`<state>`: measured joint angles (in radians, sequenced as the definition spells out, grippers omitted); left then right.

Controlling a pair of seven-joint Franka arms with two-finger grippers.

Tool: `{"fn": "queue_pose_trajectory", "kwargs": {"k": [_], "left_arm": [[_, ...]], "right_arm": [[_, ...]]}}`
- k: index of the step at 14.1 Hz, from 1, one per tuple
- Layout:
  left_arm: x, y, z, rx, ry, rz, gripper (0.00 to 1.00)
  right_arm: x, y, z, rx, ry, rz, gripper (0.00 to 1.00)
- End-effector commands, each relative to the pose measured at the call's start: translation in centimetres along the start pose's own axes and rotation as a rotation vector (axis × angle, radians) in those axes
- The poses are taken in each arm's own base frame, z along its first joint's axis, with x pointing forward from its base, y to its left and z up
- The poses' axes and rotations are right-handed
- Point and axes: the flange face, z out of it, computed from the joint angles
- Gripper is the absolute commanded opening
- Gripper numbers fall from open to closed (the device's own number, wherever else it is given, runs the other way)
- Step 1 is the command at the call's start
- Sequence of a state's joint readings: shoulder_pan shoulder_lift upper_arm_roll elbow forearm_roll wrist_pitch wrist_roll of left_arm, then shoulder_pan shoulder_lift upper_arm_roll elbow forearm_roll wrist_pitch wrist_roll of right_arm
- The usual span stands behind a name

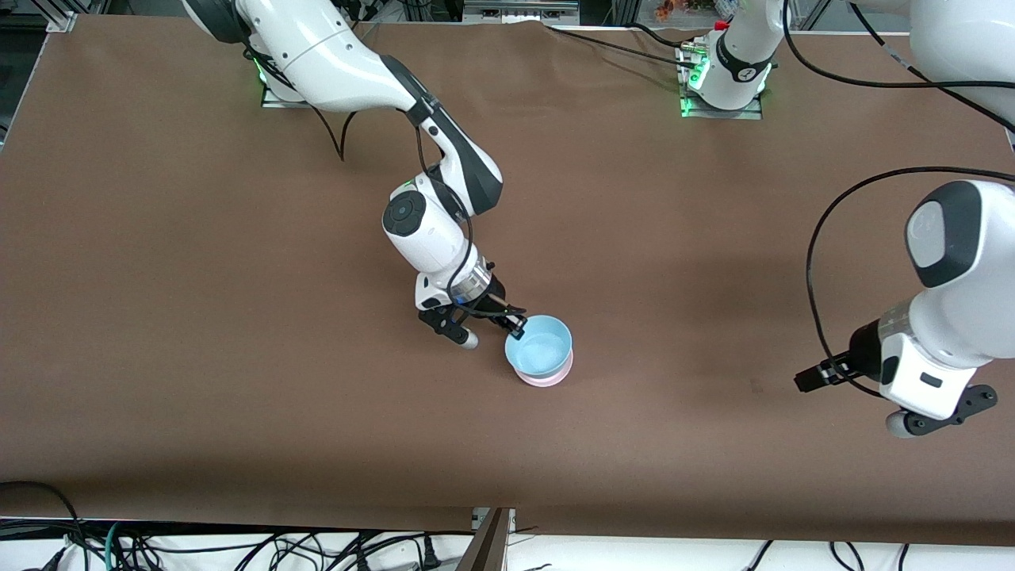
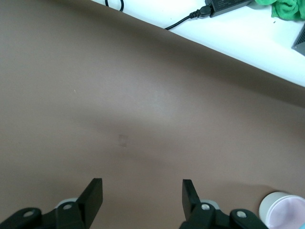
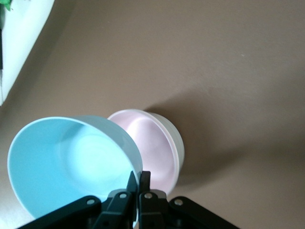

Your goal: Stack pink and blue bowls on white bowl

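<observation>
The right gripper [image 1: 514, 321] has its jaws clamped on the rim of the blue bowl [image 1: 541, 346], held tilted over the pink bowl [image 1: 547, 375]. In the right wrist view the pink bowl [image 3: 152, 143] is nested in the white bowl [image 3: 177, 143], which rests on the surface [image 1: 238, 317] near its middle. The blue bowl looks not yet seated. Released at this tilt, it could catch on the pink rim and slide off, or nudge the stack sideways. The left gripper [image 1: 825, 374] moves, jaws apart, over the left arm's end of the surface.
</observation>
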<state>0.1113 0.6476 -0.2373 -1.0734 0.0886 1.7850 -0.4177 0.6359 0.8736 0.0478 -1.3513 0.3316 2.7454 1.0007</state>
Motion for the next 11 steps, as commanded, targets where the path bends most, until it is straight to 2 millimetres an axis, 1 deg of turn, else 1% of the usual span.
{"fn": "queue_pose_trajectory", "kwargs": {"k": [1,2,3,6,9,11], "left_arm": [[-0.2,-1.8,-1.4,0.002,-0.014,0.091,0.77],[-0.1,-2.6,-1.8,0.007,-0.018,0.117,0.79],[-0.3,-3.2,-2.1,0.012,-0.024,0.137,0.79],[-1.6,-3.8,-3.1,0.029,-0.033,0.145,0.79],[-3.0,-4.0,-5.6,0.045,-0.036,0.147,0.8],[-3.5,-4.2,-6.7,0.051,-0.039,0.146,0.83]], "right_arm": [[-0.4,-0.6,1.7,0.03,0.015,-0.017,0.0],[-0.4,-0.5,1.9,0.027,0.014,-0.022,0.0],[-0.6,-0.3,2.1,0.021,0.01,-0.024,0.0],[-1.2,0.0,2.6,0.006,0.009,-0.046,0.0],[-1.1,0.3,2.8,0.0,0.01,-0.049,0.0],[-0.5,0.3,2.6,0.0,0.016,-0.048,0.0]]}}
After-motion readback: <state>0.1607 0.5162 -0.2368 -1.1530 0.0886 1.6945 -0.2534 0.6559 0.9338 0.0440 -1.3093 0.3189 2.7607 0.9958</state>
